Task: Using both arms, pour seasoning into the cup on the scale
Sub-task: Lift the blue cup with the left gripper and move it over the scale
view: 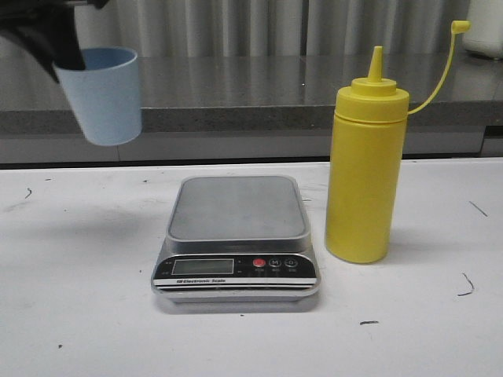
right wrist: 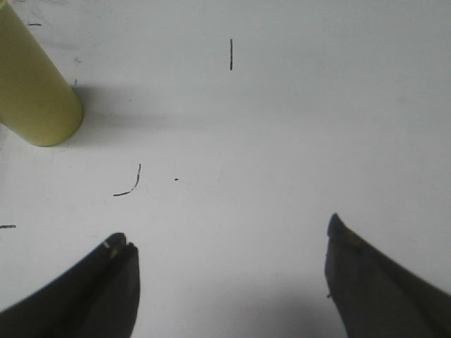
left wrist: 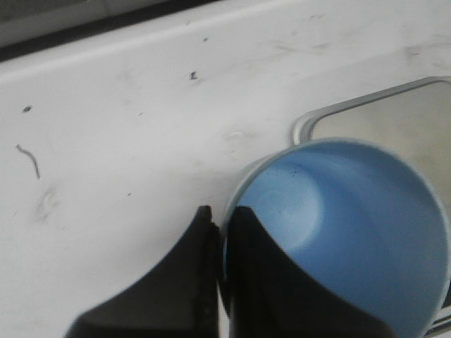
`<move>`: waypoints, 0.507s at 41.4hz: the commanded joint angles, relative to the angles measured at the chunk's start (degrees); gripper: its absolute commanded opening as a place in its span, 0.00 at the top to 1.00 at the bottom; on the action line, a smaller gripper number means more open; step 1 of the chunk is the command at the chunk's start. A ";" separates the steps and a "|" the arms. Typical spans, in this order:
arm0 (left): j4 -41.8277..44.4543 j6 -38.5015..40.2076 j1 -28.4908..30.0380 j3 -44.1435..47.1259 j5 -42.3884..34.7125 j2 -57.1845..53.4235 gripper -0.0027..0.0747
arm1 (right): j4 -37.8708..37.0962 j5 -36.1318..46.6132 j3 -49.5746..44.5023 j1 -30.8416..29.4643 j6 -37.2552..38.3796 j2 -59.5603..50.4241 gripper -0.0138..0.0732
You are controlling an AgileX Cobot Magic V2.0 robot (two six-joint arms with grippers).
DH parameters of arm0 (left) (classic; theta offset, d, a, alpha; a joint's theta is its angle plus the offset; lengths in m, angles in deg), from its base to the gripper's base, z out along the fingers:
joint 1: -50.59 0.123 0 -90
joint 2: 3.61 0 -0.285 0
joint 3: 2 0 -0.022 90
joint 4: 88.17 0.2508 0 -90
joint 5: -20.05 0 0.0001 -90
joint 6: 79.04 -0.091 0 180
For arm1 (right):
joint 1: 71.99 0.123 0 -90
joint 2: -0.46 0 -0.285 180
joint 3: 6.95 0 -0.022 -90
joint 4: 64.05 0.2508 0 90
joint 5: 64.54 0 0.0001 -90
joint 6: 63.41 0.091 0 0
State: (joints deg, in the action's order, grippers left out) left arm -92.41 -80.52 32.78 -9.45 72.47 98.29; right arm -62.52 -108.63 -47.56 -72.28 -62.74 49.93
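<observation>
L gripper [left wrist: 217,282] pinching blue cup [view: 100,94] by rim, aloft left of scale [view: 236,236] | R gripper [right wrist: 229,282] hanging spread wide, empty | we're judging yellow squeeze bottle [view: 363,173] soft, slick: grip mid-body, gently.

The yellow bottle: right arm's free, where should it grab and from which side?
Grip the yellow bottle around its straight cylindrical body, about mid-height, below the shoulder. It stands upright on the table, so come in level from its right, away from the scale. The right gripper is open; avoid the cap tether.
</observation>
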 commanded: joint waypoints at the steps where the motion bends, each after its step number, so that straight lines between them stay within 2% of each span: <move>1: -1.16 0.02 -3.90 -3.96 -1.00 -2.52 0.99 | -0.59 3.40 1.47 0.03 -0.67 0.12 0.19; 11: -1.16 0.02 -10.94 -7.43 -2.79 2.78 0.99 | -0.59 3.40 1.47 0.03 -0.67 0.12 0.19; 21: -1.29 0.55 -12.50 -11.07 -2.79 10.05 0.99 | -0.59 3.40 1.47 0.03 -0.67 0.12 0.19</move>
State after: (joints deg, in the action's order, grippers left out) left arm -93.08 -80.52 20.92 -17.69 72.13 109.42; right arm -62.52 -108.63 -47.56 -72.28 -62.74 49.93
